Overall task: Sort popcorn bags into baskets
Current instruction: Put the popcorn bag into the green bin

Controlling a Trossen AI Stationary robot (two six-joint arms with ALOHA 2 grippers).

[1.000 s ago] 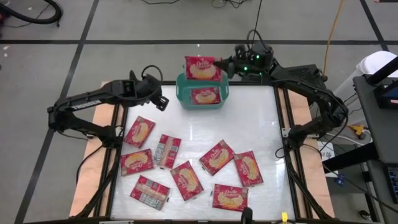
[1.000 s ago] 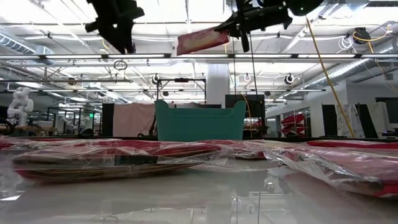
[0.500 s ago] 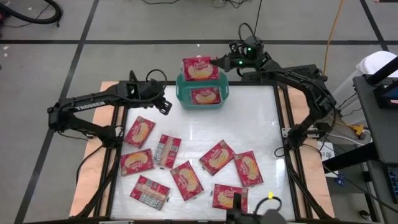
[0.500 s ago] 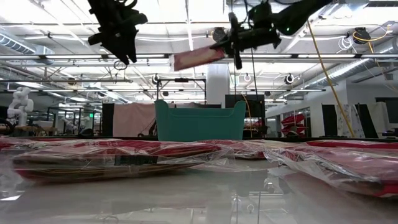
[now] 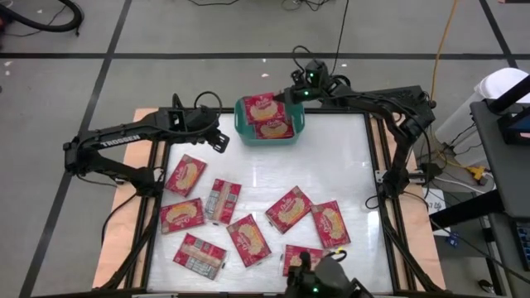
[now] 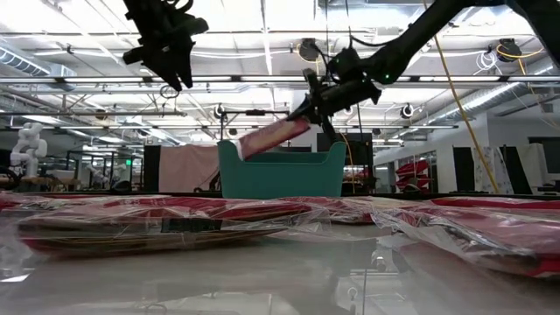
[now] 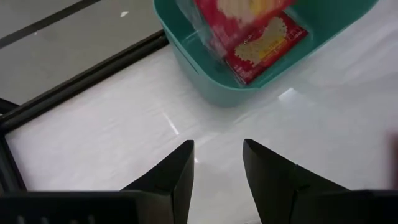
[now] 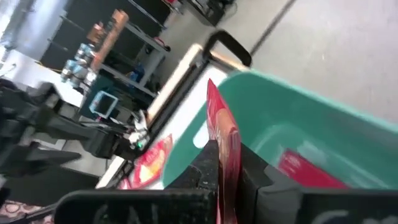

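The teal basket (image 5: 239, 124) stands at the table's far edge, with one red popcorn bag (image 5: 274, 130) lying flat inside. My right gripper (image 5: 291, 97) is over the basket's far right corner, shut on another red bag (image 5: 263, 108) that slants down over the basket (image 6: 280, 175). My left gripper (image 5: 218, 139) hangs open above the table just left of the basket (image 7: 205, 81), its fingers (image 7: 217, 165) empty. Several more bags lie flat on the near half of the table, such as one (image 5: 185, 175) red side up and one (image 5: 224, 201) grey back up. My right gripper pinches the bag between its two fingers at the bag's right-hand edge (image 8: 219, 146), coming from the table's right and slanting downward. The bag is tilted, its free left end (image 6: 249, 144) lowest, dipping to the basket's rim; I cannot tell if it touches.
Loose bags (image 5: 289, 209) (image 5: 330, 223) (image 5: 199, 255) cover the near half of the table. The white strip between them and the basket is bare. A dark device (image 5: 319, 277) sits at the near edge. Orange padding (image 5: 137, 157) lines the table's left side.
My right gripper has come down and moved toward the table's left and near side, carrying the bag from high above the basket's far rim to low over the basket. The bag has tipped from nearly level to a steep slant, left end down.
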